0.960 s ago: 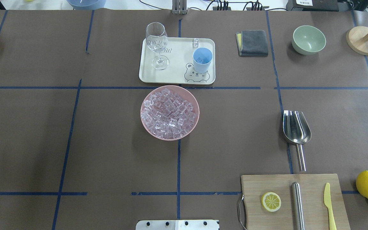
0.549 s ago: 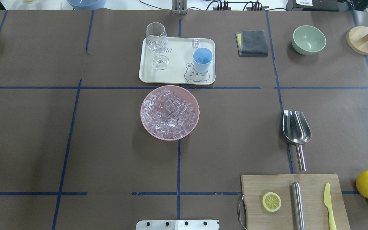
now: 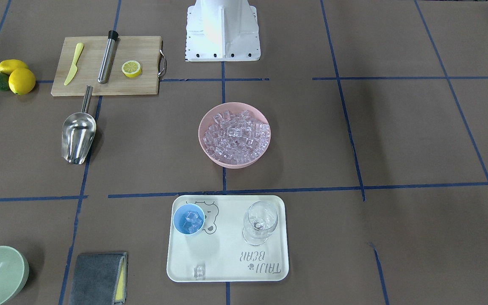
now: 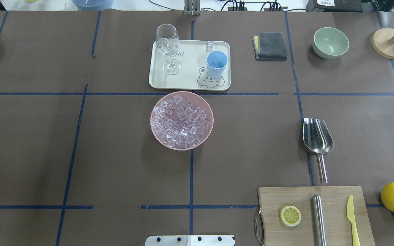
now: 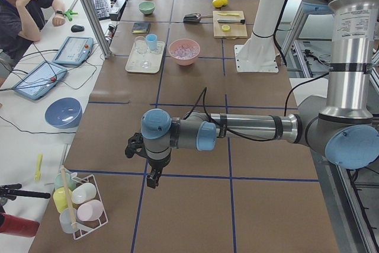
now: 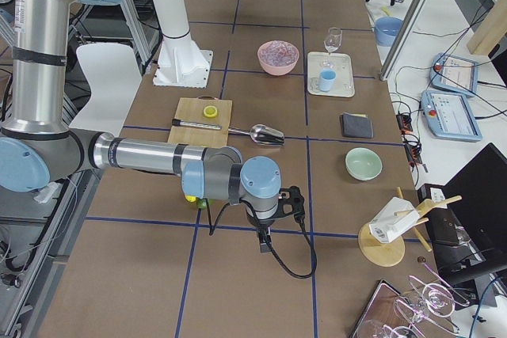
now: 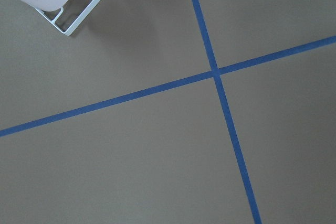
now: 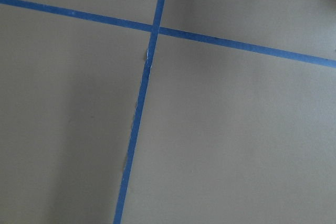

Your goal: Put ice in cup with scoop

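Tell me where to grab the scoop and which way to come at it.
Grip the scoop by its thin straight handle, probably around mid-length. It lies flat with the trough up and the handle pointing back toward the cutting board on the robot's side. Come straight down from above with the jaws across the handle. The trough looks too wide to pinch.

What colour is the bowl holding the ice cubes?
The bowl is pink; the exterior front-facing view shows it best.
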